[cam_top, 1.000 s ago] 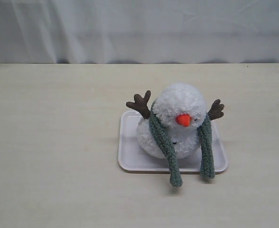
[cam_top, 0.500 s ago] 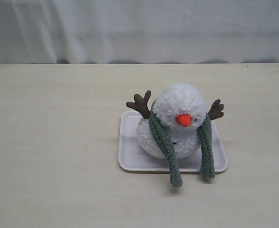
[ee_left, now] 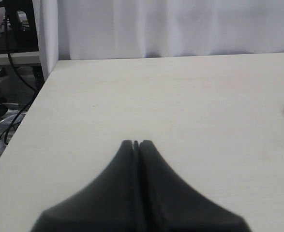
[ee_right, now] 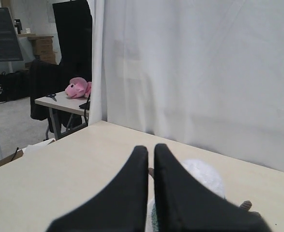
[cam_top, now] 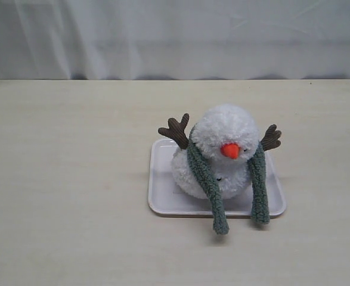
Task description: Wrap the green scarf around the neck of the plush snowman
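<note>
The plush snowman (cam_top: 222, 152) sits on a white tray (cam_top: 160, 193) a little right of the middle of the pale wooden surface (cam_top: 73, 179). It stands head over body, with the head tipped toward the near edge. Its orange nose (cam_top: 230, 150) points near and slightly right. The brown twig arms (cam_top: 176, 130) stick up and outward on the left and right.

The green scarf (cam_top: 206, 176) passes behind the snowman's neck (cam_top: 194, 149), and both ends hang down the front, so its long axis runs far to near on each side. The left end slants down across the body toward the right. It crosses the tray's near rim and its rounded tip lies beyond that rim, over the surface. The right end drops straighter, and its tip reaches the near rim. The two ends lie apart, side by side.

A white curtain (cam_top: 175, 36) hangs behind the far edge.

The left jaws are pressed together above bare surface, well to the left of the tray, whose corner just shows at the edge of the left wrist view. The right jaws are also drawn together, with only a thin line between them. They are raised over the surface, with the snowman's white head in view just past them.
</note>
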`<state>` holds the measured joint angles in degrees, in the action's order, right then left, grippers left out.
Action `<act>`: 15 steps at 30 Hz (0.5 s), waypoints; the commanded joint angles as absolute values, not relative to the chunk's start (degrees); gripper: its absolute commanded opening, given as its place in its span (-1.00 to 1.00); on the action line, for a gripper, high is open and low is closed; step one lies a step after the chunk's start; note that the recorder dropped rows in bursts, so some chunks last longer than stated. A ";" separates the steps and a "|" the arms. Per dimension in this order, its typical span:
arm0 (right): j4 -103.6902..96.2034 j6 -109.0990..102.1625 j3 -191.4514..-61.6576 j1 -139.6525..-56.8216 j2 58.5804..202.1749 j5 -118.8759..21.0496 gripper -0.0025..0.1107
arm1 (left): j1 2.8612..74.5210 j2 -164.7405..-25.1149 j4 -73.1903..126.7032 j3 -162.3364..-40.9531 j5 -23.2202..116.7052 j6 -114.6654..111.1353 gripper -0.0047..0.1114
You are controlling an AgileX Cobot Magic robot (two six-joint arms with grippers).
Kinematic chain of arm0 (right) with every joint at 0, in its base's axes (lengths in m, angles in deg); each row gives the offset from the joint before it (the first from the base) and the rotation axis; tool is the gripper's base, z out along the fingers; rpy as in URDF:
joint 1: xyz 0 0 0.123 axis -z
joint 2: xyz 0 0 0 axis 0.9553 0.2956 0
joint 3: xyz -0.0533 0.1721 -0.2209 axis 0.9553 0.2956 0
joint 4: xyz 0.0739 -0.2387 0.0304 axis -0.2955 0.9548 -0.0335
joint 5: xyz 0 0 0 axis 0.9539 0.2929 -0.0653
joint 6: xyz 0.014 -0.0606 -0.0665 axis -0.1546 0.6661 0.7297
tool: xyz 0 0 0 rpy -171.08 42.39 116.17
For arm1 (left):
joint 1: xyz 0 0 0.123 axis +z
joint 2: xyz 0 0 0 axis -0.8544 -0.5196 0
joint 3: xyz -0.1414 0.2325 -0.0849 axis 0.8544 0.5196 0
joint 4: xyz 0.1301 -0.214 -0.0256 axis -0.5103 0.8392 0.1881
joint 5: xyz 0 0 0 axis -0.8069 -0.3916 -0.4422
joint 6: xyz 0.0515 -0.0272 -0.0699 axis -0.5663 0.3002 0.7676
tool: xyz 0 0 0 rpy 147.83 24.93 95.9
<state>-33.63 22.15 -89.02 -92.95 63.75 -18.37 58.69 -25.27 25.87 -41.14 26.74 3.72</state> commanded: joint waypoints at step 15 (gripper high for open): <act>-33.71 21.96 -88.81 -92.95 63.50 -19.06 -0.88 | 58.69 -25.11 25.93 -40.95 27.61 3.83 -0.92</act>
